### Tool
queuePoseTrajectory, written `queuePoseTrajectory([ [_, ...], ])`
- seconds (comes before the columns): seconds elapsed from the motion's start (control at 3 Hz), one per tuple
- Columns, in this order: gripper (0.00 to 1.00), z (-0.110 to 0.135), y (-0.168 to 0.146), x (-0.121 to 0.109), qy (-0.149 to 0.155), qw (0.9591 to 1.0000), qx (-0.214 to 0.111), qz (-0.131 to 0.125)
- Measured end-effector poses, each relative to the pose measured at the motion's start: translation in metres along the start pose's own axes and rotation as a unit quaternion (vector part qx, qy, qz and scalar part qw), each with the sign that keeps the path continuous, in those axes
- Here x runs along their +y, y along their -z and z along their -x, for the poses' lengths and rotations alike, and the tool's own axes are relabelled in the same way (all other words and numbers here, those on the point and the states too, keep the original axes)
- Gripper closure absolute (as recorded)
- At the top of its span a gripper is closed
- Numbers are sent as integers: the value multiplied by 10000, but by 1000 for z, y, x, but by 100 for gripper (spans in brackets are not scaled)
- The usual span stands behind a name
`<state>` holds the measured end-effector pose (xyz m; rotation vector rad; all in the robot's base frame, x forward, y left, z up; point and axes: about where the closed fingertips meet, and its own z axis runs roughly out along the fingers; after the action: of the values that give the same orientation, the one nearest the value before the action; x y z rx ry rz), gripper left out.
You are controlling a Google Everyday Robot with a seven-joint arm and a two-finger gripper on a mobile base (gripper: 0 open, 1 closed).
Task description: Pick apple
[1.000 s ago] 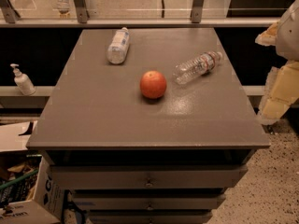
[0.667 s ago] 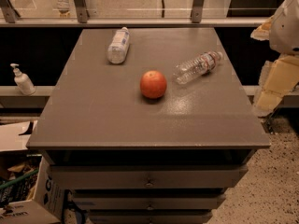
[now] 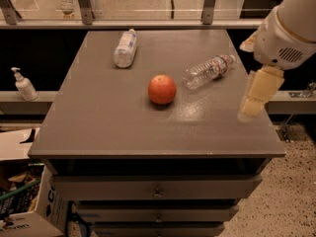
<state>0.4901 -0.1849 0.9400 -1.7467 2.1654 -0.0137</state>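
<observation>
The apple (image 3: 162, 89), round and orange-red, sits near the middle of the grey table top (image 3: 108, 122). My gripper (image 3: 257, 94) hangs at the table's right edge, well to the right of the apple and above the surface. Its cream fingers (image 3: 260, 85) point down. It holds nothing.
A clear plastic bottle (image 3: 209, 71) lies on its side right of the apple. A white-labelled bottle (image 3: 125, 48) lies at the back left. The table has drawers (image 3: 157, 187) below. A soap dispenser (image 3: 22, 85) stands on a ledge at left; cardboard boxes (image 3: 24, 216) sit lower left.
The arm and gripper have moved left, further into view and over the table's right edge. The apple and bottles have not moved.
</observation>
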Motion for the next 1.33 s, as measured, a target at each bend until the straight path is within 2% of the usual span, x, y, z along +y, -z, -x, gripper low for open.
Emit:
queuePoseTrajectory([
  [0.33,0,20,-24,7,154,9985,-476,236],
  [0.67,0,53,-40,13,457,9920,-1090,448],
  [1.0,0,87,-49,13,844,9821,-1599,530],
  [1.33,0,115,-64,5,1170,9735,-1879,568],
])
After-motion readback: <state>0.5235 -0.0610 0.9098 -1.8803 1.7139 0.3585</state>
